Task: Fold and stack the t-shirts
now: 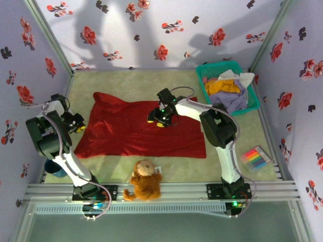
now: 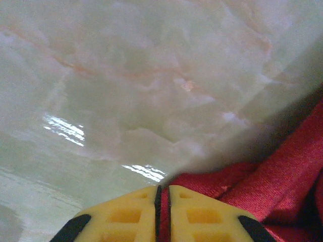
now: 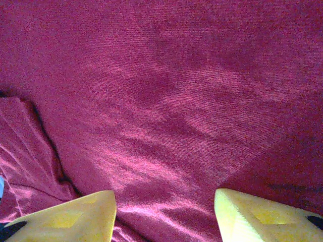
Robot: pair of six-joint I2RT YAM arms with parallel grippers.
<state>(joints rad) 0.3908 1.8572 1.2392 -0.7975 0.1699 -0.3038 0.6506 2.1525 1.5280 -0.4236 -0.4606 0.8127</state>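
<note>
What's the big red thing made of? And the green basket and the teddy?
The red shirt looks like soft knit cloth with a matte finish: up close in the right wrist view you can see fine ribbed threads and wrinkles. The basket is probably plastic, since its teal rim is stiff and smooth. The teddy seems to be brown plush with fuzzy edges.

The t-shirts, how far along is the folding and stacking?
Nothing looks folded or stacked yet. In hand: the red shirt lies spread out, the open right gripper over its far part, the left gripper shut at its left edge. Left: folding it, then the other shirts heaped in the teal basket.
</note>
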